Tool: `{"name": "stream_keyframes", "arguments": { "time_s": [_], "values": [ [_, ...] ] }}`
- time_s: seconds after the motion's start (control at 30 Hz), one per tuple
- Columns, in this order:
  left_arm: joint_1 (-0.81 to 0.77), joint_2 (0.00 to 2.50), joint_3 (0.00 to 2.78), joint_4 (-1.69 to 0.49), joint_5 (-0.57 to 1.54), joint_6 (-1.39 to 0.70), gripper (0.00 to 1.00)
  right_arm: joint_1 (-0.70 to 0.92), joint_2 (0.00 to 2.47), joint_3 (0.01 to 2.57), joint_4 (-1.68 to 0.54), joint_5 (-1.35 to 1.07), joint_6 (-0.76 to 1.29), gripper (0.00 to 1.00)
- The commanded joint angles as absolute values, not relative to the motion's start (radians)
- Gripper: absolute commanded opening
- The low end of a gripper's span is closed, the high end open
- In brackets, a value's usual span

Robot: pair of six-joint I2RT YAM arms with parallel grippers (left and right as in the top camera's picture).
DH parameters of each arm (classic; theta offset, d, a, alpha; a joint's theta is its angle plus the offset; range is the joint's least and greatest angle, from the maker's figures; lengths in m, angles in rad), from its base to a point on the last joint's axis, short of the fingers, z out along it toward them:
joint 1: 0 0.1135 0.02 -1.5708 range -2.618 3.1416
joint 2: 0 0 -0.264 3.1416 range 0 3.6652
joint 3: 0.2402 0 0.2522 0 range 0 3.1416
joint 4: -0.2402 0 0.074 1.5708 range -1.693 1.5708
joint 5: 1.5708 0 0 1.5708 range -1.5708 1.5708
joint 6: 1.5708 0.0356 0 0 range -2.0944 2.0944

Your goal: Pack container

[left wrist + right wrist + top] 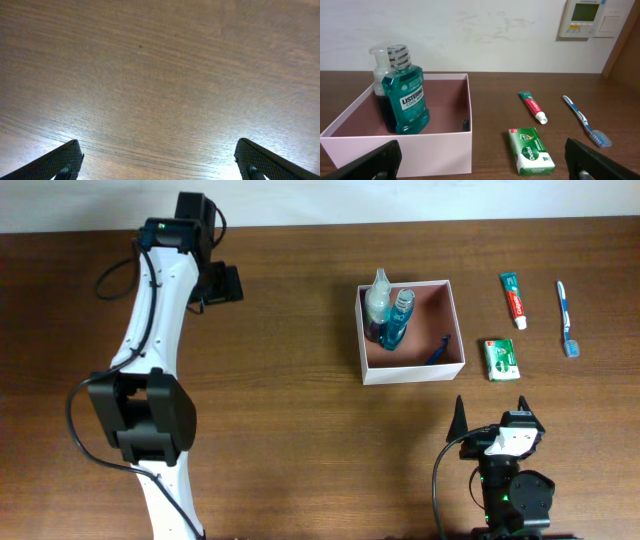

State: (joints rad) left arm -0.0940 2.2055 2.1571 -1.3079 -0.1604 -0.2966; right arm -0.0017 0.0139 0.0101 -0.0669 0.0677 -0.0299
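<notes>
The container (412,372) is a square white-walled box with a pinkish inside, right of the table's middle; it also shows in the right wrist view (405,155). In it stand a green-blue mouthwash bottle (397,320) (410,102) and a clear bottle (378,300) (380,65), with a blue razor (440,350) in its near right corner. My right gripper (490,413) (482,167) is open and empty, near the table's front edge, facing the container and soap. My left gripper (225,284) (160,165) is open and empty over bare wood at the far left.
To the right of the container lie a green soap box (501,359) (531,150), a toothpaste tube (513,298) (532,106) and a blue toothbrush (566,320) (585,121). A wall stands behind the table's far edge.
</notes>
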Motion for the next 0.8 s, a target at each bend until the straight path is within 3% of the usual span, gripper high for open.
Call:
{"name": "stream_keyframes", "arguments": {
  "time_s": [0.0,0.47,0.63,0.77],
  "values": [
    [-0.091,2.195,2.140,-1.305,-0.154,-0.307,0.99,0.007,0.007,0.006,-0.072,0.078,-0.025,0.99],
    [-0.091,2.195,2.140,-1.287,-0.154,-0.306,0.99,0.006,0.007,0.006,-0.060,-0.110,-0.018,0.99],
    [-0.091,2.195,2.140,-1.287,-0.154,-0.306,0.99,0.006,0.007,0.008,0.046,-0.242,-0.018,0.99],
    [-0.091,2.195,2.140,-1.287,-0.154,-0.306,0.99,0.006,0.007,0.086,0.086,-0.208,-0.019,0.99]
  ]
}}
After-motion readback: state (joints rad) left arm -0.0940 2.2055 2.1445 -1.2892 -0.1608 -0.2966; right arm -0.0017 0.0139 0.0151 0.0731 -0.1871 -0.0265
